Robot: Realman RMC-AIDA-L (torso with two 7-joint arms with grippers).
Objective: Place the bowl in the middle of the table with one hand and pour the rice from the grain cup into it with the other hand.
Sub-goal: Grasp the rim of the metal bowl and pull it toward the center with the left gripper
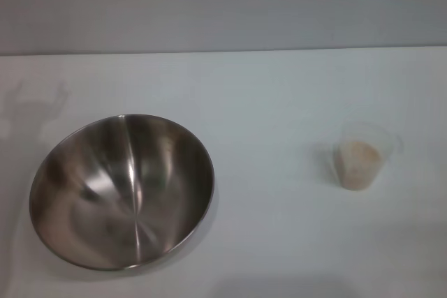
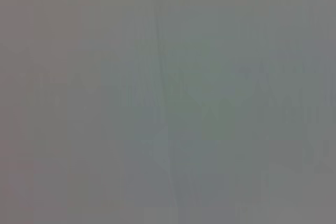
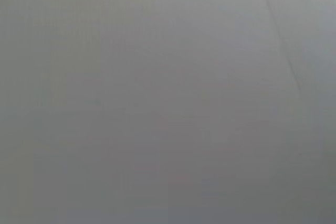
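head view: the bowl (image 1: 122, 190) sits near-left on the table (image 1: 279, 95), the grain cup (image 1: 363, 155) with rice (image 1: 360, 162) stands upright well apart at right. both wrist views show only blank grey, so neither gripper appears and their fingers cannot be told.

Only a plain grey surface crossed by one faint slanting line (image 3: 278, 35).

Both wrist views: only flat grey, nothing recognisable. Neither arm nor gripper inside any picture. Table (image 1: 279, 102) cut off by the head view's left, right and near edges. Rice (image 1: 359, 163) a pale mass through the cup (image 1: 364, 155), single grains too small to tell.
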